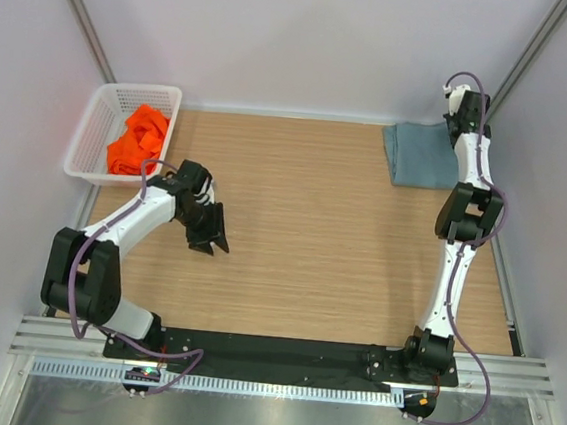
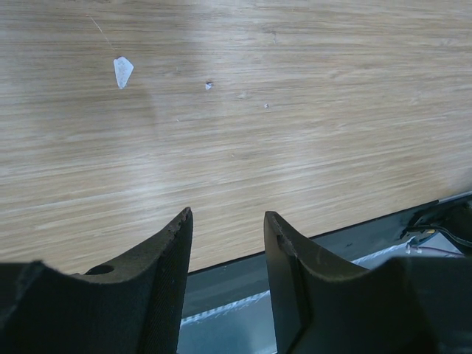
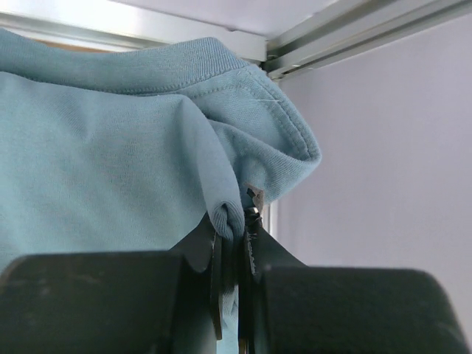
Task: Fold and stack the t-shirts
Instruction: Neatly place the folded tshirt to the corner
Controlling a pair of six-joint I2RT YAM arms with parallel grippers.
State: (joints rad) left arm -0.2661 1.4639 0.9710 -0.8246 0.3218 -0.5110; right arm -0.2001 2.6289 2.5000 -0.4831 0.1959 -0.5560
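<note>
The wooden table takes up the middle of the top view. The grey-blue t-shirt lies at the table's far right corner, in a roughly square, flattened bundle. At the table's far left corner sits the white lattice basket, and the orange t-shirt is crumpled inside it.

The right arm reaches to the table's far right corner. There the right gripper has its 2 jaws clenched on a bunched fold of the grey-blue t-shirt, next to a ribbed, stitched edge.

The left gripper hangs over bare wood on the table's left half. Its 2 jaws are parted and grasp nothing. A small white scrap lies on the table beyond them.
</note>
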